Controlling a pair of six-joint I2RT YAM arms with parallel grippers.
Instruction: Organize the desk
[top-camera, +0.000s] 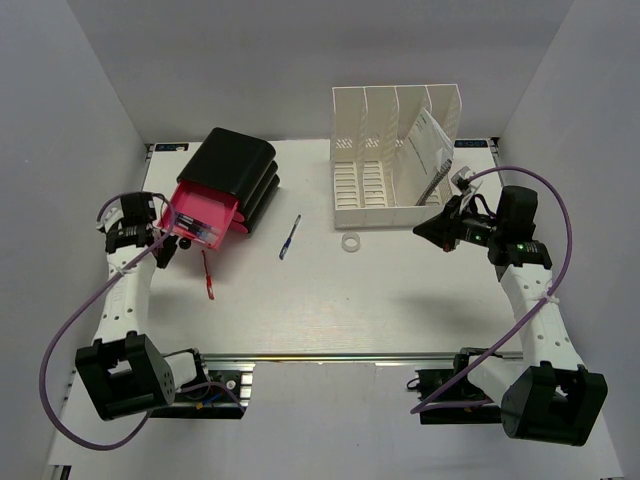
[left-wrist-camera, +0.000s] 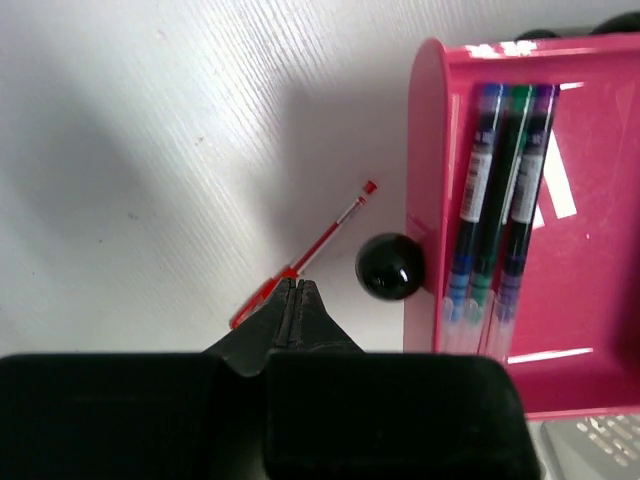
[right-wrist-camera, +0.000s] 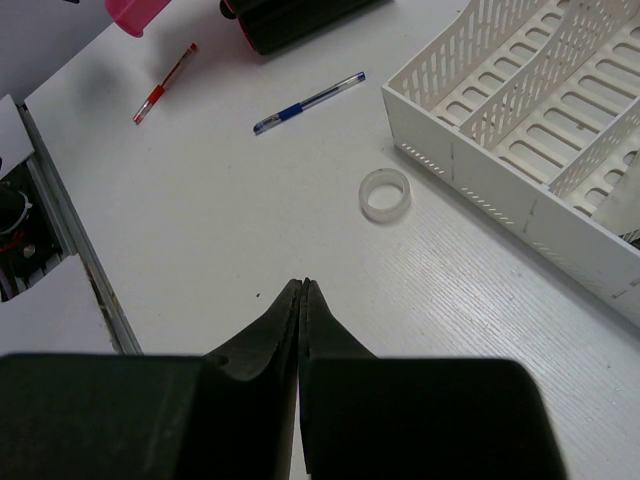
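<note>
The white desk (top-camera: 400, 300) holds a black drawer unit (top-camera: 238, 170) whose pink drawer (top-camera: 200, 212) stands pulled out. Three pens (left-wrist-camera: 495, 200) lie inside the pink drawer (left-wrist-camera: 590, 250). My left gripper (left-wrist-camera: 293, 285) is shut and empty, hovering over a red pen (left-wrist-camera: 320, 240), just left of the drawer's black knob (left-wrist-camera: 390, 266). A blue pen (top-camera: 290, 238) and a clear tape ring (top-camera: 350, 242) lie mid-desk. My right gripper (right-wrist-camera: 303, 285) is shut and empty above bare desk, short of the tape ring (right-wrist-camera: 385, 194).
A white slotted file rack (top-camera: 395, 150) stands at the back right with papers (top-camera: 428, 145) in its right slot. The silver rail (top-camera: 340, 357) runs along the near edge. Grey walls enclose the desk. The rack's corner (right-wrist-camera: 520, 120) is close to my right gripper.
</note>
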